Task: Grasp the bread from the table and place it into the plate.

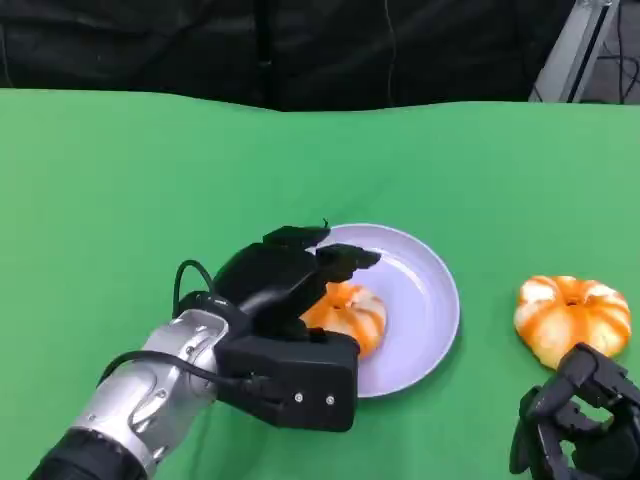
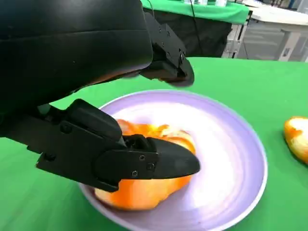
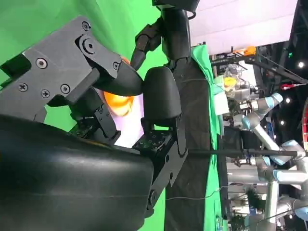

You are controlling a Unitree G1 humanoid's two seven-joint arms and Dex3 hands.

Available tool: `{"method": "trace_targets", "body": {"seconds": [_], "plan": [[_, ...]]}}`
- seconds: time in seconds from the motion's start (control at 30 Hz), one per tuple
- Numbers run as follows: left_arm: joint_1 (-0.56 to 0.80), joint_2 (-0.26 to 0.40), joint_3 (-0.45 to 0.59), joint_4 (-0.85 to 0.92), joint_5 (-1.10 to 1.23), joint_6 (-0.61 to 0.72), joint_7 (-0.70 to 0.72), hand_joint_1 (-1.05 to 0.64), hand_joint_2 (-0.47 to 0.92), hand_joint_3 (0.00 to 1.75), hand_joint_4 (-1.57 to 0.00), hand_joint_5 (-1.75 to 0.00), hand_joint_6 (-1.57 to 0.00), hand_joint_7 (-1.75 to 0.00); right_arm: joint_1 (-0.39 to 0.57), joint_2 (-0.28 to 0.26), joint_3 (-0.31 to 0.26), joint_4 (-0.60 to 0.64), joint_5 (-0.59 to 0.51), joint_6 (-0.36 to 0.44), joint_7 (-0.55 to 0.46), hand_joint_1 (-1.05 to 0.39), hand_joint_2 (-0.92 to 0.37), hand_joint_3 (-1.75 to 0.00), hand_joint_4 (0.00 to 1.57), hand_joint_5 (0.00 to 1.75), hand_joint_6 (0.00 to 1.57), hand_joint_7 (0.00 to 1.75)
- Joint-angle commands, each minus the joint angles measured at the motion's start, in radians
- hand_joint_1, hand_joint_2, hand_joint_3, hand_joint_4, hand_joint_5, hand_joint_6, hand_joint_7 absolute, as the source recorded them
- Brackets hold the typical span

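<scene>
While the left hand (image 1: 290,300) cups its fingers around the bread (image 1: 350,315) on the near-left part of the plate (image 1: 425,300), a second bread (image 1: 572,318) lies on the table; it looks light, soft, crushable; grip its rounded sides gently; right hand (image 1: 580,425) curled, empty.

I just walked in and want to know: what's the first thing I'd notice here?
The left robot hand over the purple plate at the middle of the green table, letting go of an orange bread that sits in the plate. Another orange bread lies on the table to the right, with the right robot hand just in front of it.
</scene>
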Motion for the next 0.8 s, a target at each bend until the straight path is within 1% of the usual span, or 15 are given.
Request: {"method": "trace_targets", "body": {"seconds": [0.03,0.13,0.2,0.27,0.37,0.4,0.43,0.5,0.53,0.57,0.6,0.67,0.73,0.77,0.8], "plan": [[0.024,0.025,0.002,-0.009,-0.01,-0.023,0.002,-1.02,0.92,0.67,0.0,0.0,-0.15,0.0,0.003,-0.009,-0.008,0.002,0.012,-0.009,0.001,-0.14,-0.5,-1.28,0.89,1.75,0.76,1.65],[0.038,0.033,0.016,-0.022,-0.034,-0.04,0.001,-1.04,0.92,0.72,0.0,0.0,-0.12,0.0,0.004,-0.009,-0.008,0.003,0.002,-0.013,-0.004,-0.15,-0.5,-1.27,0.89,1.75,0.76,1.65],[0.07,0.044,0.056,-0.063,-0.093,-0.06,-0.015,-1.05,0.92,0.73,0.0,0.0,-0.12,0.0,0.003,-0.008,-0.008,0.002,0.0,-0.011,-0.006,-0.14,-0.51,-1.26,0.89,1.75,0.76,1.65],[0.105,0.055,0.096,-0.097,-0.157,-0.098,-0.017,-1.04,0.92,0.73,0.0,0.0,-0.15,-0.02,0.002,-0.007,-0.008,0.001,0.007,-0.006,-0.004,-0.13,-0.52,-1.26,0.88,1.75,0.75,1.65],[0.154,0.049,0.165,-0.116,-0.282,-0.178,-0.023,-0.96,0.92,0.66,0.0,0.0,-0.21,-0.03,-0.004,-0.006,-0.008,0.004,0.012,0.001,-0.004,-0.13,-0.52,-1.25,0.89,1.75,0.76,1.65],[0.173,0.036,0.192,-0.119,-0.337,-0.205,-0.024,-0.83,0.92,0.54,-0.06,-0.03,-0.29,-0.05,-0.006,-0.007,-0.009,0.005,0.012,0.004,-0.005,-0.13,-0.51,-1.27,0.9,1.75,0.77,1.64],[0.198,0.02,0.22,-0.134,-0.4,-0.215,-0.033,-0.75,0.92,0.46,-0.11,-0.05,-0.34,-0.05,-0.009,-0.007,-0.01,0.009,0.012,0.003,-0.004,-0.14,-0.51,-1.27,0.91,1.75,0.78,1.64],[0.237,0.004,0.257,-0.166,-0.488,-0.214,-0.062,-0.6,0.92,0.41,-0.21,-0.09,-0.42,-0.07,-0.012,-0.008,-0.011,0.013,0.012,0.001,-0.002,-0.14,-0.5,-1.28,0.91,1.75,0.78,1.64],[0.254,0.001,0.271,-0.185,-0.519,-0.208,-0.077,-0.54,0.92,0.48,-0.29,-0.1,-0.47,-0.06,-0.012,-0.009,-0.011,0.014,0.011,0.0,-0.001,-0.13,-0.5,-1.28,0.91,1.75,0.78,1.63],[0.28,-0.013,0.293,-0.214,-0.602,-0.189,-0.116,-0.51,0.92,0.51,-0.33,-0.1,-0.49,-0.06,-0.014,-0.01,-0.012,0.018,0.012,-0.005,0.001,-0.13,-0.5,-1.28,0.91,1.75,0.78,1.63],[0.305,-0.026,0.313,-0.247,-0.685,-0.156,-0.158,-0.43,0.92,0.52,-0.44,-0.14,-0.54,-0.07,-0.016,-0.011,-0.013,0.021,0.012,-0.007,0.003,-0.13,-0.5,-1.29,0.91,1.75,0.78,1.63],[0.358,-0.045,0.351,-0.327,-0.837,-0.059,-0.227,-0.31,0.92,0.5,-0.56,-0.18,-0.6,-0.08,-0.019,-0.013,-0.015,0.024,0.013,-0.009,0.006,-0.13,-0.5,-1.29,0.9,1.75,0.77,1.63],[0.415,-0.051,0.396,-0.42,-1.004,0.089,-0.287,-0.18,0.92,0.47,-0.76,-0.27,-0.74,-0.13,-0.017,-0.009,-0.014,0.022,0.01,-0.006,0.002,-0.14,-0.5,-1.28,0.9,1.75,0.77,1.63],[0.434,-0.05,0.413,-0.455,-1.059,0.147,-0.307,-0.14,0.92,0.47,-0.87,-0.45,-0.88,-0.17,-0.015,-0.007,-0.013,0.02,0.008,-0.004,-0.002,-0.14,-0.5,-1.28,0.9,1.75,0.77,1.63],[0.463,-0.047,0.436,-0.499,-1.134,0.214,-0.331,-0.12,0.92,0.46,-0.89,-0.61,-0.97,-0.16,-0.013,-0.007,-0.012,0.015,0.007,0.002,-0.005,-0.14,-0.5,-1.28,0.9,1.75,0.78,1.63]]}}
